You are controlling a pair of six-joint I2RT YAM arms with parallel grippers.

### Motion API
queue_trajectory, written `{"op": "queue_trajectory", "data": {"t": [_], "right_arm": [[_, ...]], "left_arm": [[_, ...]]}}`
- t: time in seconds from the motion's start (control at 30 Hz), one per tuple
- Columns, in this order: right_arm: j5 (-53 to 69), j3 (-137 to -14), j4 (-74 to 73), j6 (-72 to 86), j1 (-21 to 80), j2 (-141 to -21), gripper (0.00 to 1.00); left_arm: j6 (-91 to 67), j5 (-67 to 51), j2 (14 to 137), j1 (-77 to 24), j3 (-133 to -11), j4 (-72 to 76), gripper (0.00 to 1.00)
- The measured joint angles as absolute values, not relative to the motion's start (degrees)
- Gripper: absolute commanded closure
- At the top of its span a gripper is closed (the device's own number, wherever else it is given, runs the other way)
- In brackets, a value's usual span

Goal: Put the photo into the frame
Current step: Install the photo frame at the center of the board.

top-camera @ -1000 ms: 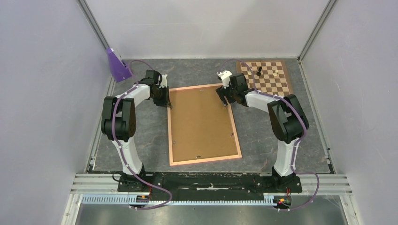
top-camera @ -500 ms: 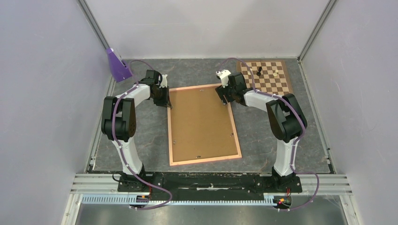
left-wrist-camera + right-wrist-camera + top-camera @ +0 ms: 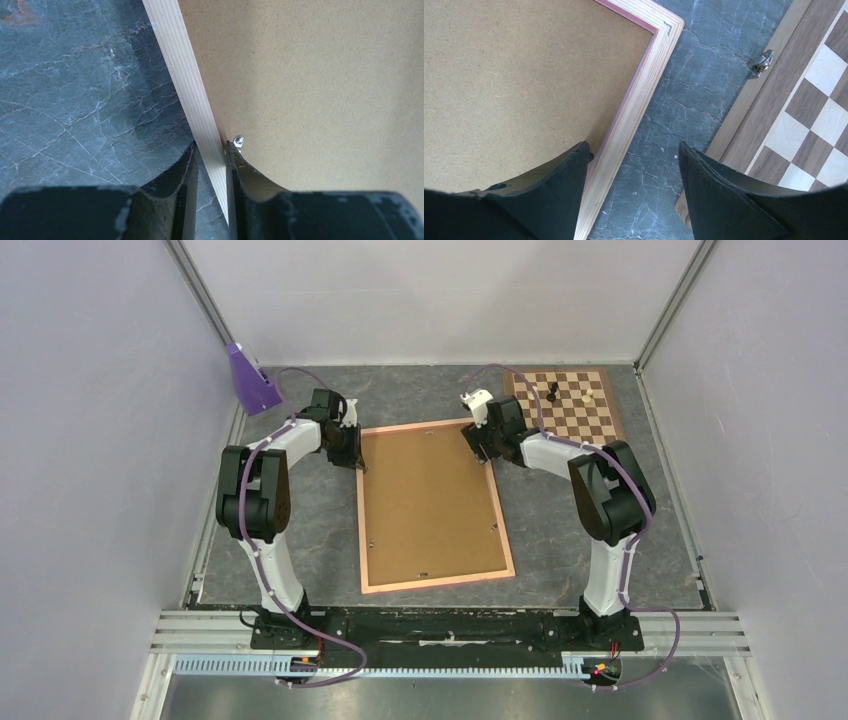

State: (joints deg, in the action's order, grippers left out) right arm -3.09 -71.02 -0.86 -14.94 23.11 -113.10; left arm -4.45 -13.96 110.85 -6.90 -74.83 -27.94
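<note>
While one pink-edged pale-wood rectangular picture frame [image 3: 437, 580] lies back-up at table [image 3: 315, 540] centre, one brown backing board [image 3: 428, 502] in it, left gripper [image 3: 211, 148] clamps its 9 o'clock rail; right gripper [image 3: 633, 148] hangs released astride the 3 o'clock rail. One brown-and-cream chessboard [image 3: 575, 412] sits at 1 o'clock.

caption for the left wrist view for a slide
Left gripper pinching the frame edge beside the backing board.

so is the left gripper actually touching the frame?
Touching. In the left wrist view, the left gripper pinches the frame by its pale wood rail, with both fingertips against it and no gap visible there.
</note>
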Motion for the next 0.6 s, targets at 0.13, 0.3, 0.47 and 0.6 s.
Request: {"op": "queue_trajectory", "data": {"t": [0.13,0.3,0.47,0.6], "right_arm": [[-3.7,-70.2,-1.0,-15.5,23.1,-112.4,0.33],[-3.9,-69.1,-1.2,-16.3,23.2,-111.4,0.34],[-3.6,-67.7,-1.7,-17.0,23.4,-110.3,0.35],[-2.1,-67.6,-2.2,-18.3,23.2,-110.1,0.39]], "left_arm": [[-4.5,-13.8,110.8,-6.9,-74.8,-27.9,0.98],[-4.5,-13.7,110.8,-6.9,-74.8,-27.9,0.98],[-4.6,-13.6,110.8,-7.1,-74.8,-27.9,0.98],[-4.7,-13.6,110.8,-7.1,-74.8,-27.7,0.98]]}}
